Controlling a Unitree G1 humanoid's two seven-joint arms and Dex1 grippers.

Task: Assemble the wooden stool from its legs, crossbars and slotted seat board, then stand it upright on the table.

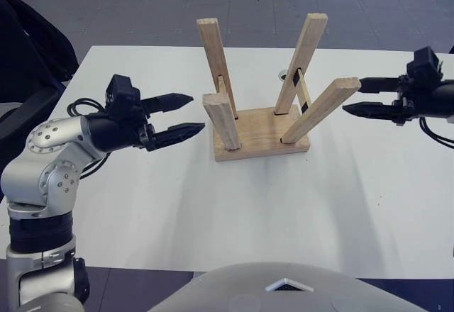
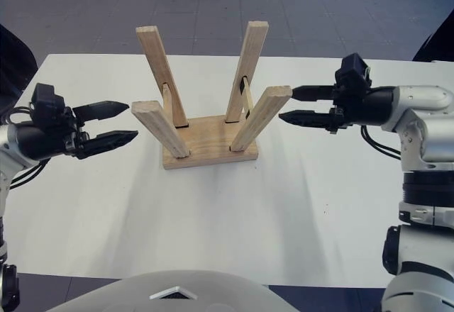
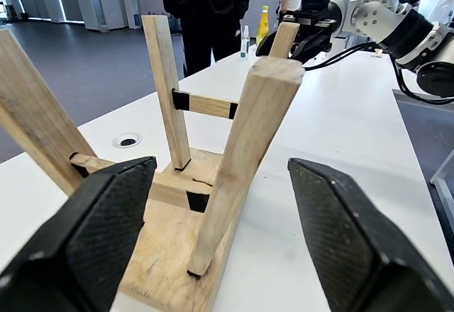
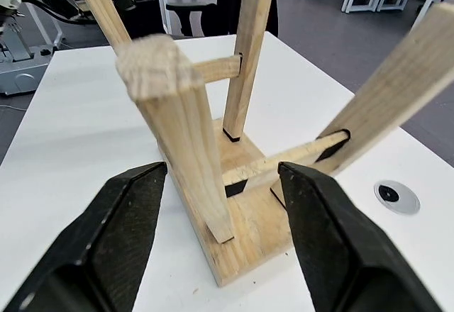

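The wooden stool stands upside down in the middle of the table, its seat board [image 1: 259, 138] flat on the surface. Its legs [image 1: 216, 49] splay upward, and the nearest ones [image 3: 241, 156] [image 4: 181, 120] rise close in front of each wrist camera. Thin crossbars [image 3: 206, 105] [image 4: 216, 67] join the legs low down. My left gripper [image 1: 195, 113] hovers open just left of the stool, level with the near left leg and touching nothing. On the other side my right gripper [image 2: 286, 105] is open too, its tips beside the top of the near right leg [image 2: 259, 117].
The white table [image 1: 142, 205] has bare room in front of the stool and on both sides. A round cable hole [image 1: 279, 75] lies behind the stool. Grey floor runs beyond the far edge.
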